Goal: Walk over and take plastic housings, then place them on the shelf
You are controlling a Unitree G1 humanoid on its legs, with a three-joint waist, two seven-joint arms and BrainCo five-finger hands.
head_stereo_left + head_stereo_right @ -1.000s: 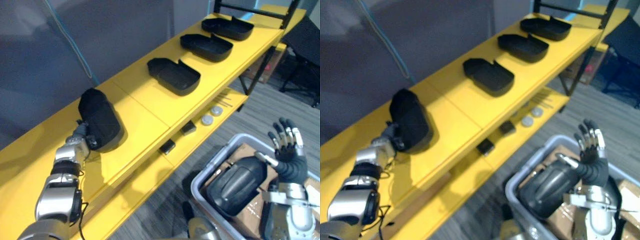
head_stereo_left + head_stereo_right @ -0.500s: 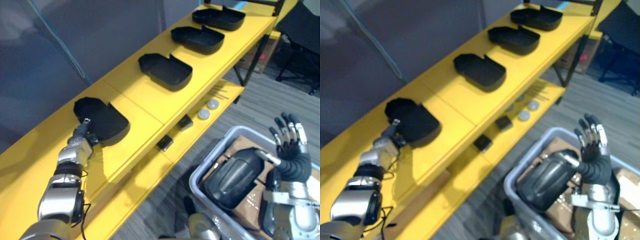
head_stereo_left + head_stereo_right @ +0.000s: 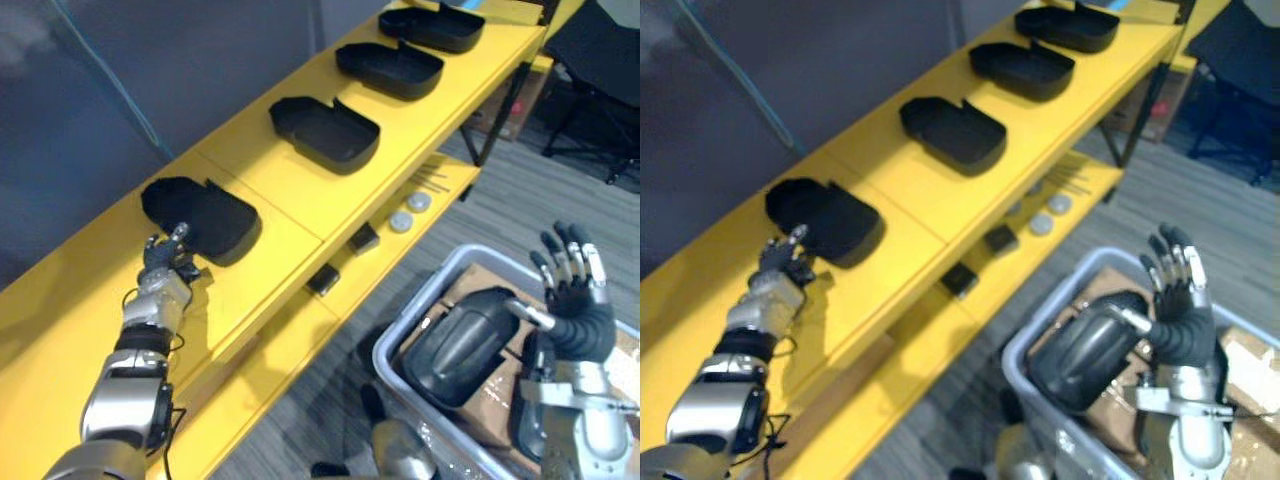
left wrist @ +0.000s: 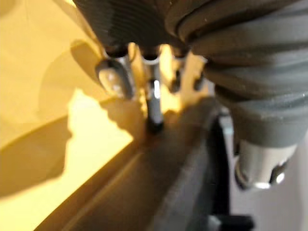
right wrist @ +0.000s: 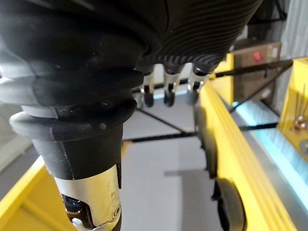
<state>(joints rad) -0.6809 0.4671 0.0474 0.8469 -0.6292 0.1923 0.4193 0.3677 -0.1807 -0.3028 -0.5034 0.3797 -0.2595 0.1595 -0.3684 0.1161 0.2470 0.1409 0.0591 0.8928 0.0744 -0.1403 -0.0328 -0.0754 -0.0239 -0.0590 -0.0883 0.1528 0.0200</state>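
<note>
four housings on the shelf, two in the bin

the left hand (image 3: 163, 262) reaches over the yellow shelf (image 3: 285, 205). its fingers (image 3: 178, 233) are straight and loose, holding nothing, with the tips just beside the near edge of the first housing (image 3: 205, 212). that black plastic shell lies hollow side up on the top board. further along, a second housing (image 3: 328, 132), a third housing (image 3: 392, 68) and a fourth housing (image 3: 432, 25) sit in a row, apart from one another. on the lower board (image 3: 270, 365) lie two dark blocks (image 3: 362, 238) and two round discs (image 3: 400, 221). to the right a grey bin (image 3: 420, 300) holds two domed housings (image 3: 460, 345) on cardboard (image 3: 485, 292). the right hand (image 3: 577, 322) is raised beside it, fingers spread wide and empty.
</note>
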